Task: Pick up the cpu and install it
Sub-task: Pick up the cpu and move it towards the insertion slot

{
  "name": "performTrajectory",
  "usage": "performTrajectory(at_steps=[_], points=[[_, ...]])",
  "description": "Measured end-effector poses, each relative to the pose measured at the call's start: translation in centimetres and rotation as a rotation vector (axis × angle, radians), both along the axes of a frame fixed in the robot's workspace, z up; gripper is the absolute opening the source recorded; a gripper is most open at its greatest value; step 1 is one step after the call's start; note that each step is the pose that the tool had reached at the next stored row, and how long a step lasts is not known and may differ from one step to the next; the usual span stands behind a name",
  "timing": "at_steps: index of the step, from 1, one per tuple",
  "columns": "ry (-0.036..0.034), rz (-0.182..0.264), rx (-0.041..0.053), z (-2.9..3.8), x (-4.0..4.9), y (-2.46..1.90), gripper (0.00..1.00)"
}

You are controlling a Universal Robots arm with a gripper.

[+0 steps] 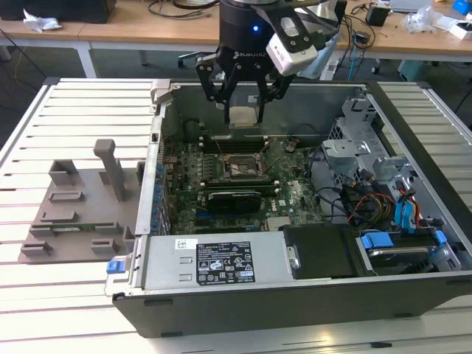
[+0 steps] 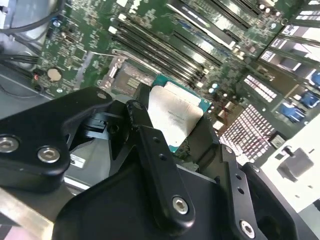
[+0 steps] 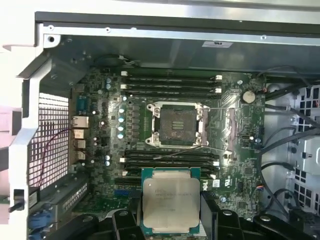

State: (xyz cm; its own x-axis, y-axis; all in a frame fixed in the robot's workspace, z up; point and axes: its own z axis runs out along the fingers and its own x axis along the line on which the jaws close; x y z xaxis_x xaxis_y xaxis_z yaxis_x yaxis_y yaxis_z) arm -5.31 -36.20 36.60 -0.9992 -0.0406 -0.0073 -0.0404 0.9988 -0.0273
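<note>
handling: cpu (image 3: 171, 204) is probably light, thin and stiff. The metal lid looks slick, and the underside contacts are likely fragile.
grip point: best taken on two opposite edges, flat, keeping off the underside.
look: square, silver-grey lid with faint print and a thin green board rim showing around it.
tool: tool (image 1: 243, 109) is pinching the cpu by its sides, lid facing up.
where: held in the air inside the open case (image 1: 221, 310), above the motherboard (image 3: 100, 125). It touches nothing else.
socket: socket (image 3: 175, 122) is bare with its frame open. The cpu is apart from it, not seated.
between: memory slots (image 3: 170, 159) show between cpu and socket in the first wrist view.
support: case lies on its side on the slatted table (image 1: 81, 110).
</note>
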Motion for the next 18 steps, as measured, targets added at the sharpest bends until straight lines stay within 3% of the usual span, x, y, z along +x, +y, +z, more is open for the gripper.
performTrajectory(at_steps=[10, 18], points=[[0.0008, 0.000, 0.0001, -0.46, 2.66, 0.90, 0.55], [0.0011, 0.002, 0.0000, -2.01, 2.87, 1.78, 0.55]])
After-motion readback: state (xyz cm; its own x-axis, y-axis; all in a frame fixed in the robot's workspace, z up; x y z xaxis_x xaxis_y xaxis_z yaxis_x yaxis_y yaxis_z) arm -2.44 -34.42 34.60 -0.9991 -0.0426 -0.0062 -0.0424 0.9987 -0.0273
